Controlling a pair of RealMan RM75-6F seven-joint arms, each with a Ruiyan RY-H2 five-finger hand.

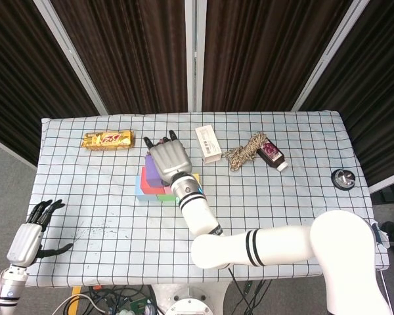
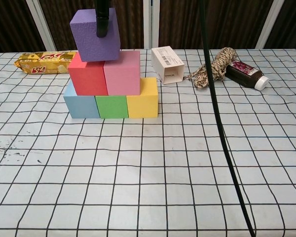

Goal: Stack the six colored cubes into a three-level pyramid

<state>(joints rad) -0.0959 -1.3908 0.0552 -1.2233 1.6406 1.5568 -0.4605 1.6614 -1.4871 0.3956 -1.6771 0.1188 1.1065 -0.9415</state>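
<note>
Gripping the purple foam cube (image 2: 95,34) from above, my right hand (image 1: 165,159) covers most of it in the head view, with only a purple edge showing at the left of my palm. From the chest view 1 dark finger (image 2: 103,19) of that hand runs down the cube's front face; how the other fingers lie I cannot tell. The cube sits tilted over the second level, its lower edge at the tops of the red foam cube (image 2: 88,73) and the pink foam cube (image 2: 122,72), more over the red one; whether it rests fully on them I cannot tell.

Those 2 cubes stand side by side, touching, on a bottom row of 3: the light blue foam cube (image 2: 81,103) at the left, the green foam cube (image 2: 112,106) in the middle, the yellow foam cube (image 2: 143,100) at the right.

My left hand (image 1: 33,233) hangs off the table's near left corner, holding nothing, its fingers apart.

On the white checked tablecloth (image 2: 153,168) behind the stack lie a gold-wrapped snack bar (image 2: 41,61), a small white cardboard box (image 2: 167,64), a coil of braided rope (image 2: 214,66) and a dark bottle with a white cap (image 2: 245,74) on its side. A small round black object (image 1: 343,178) sits near the table's right edge.
</note>
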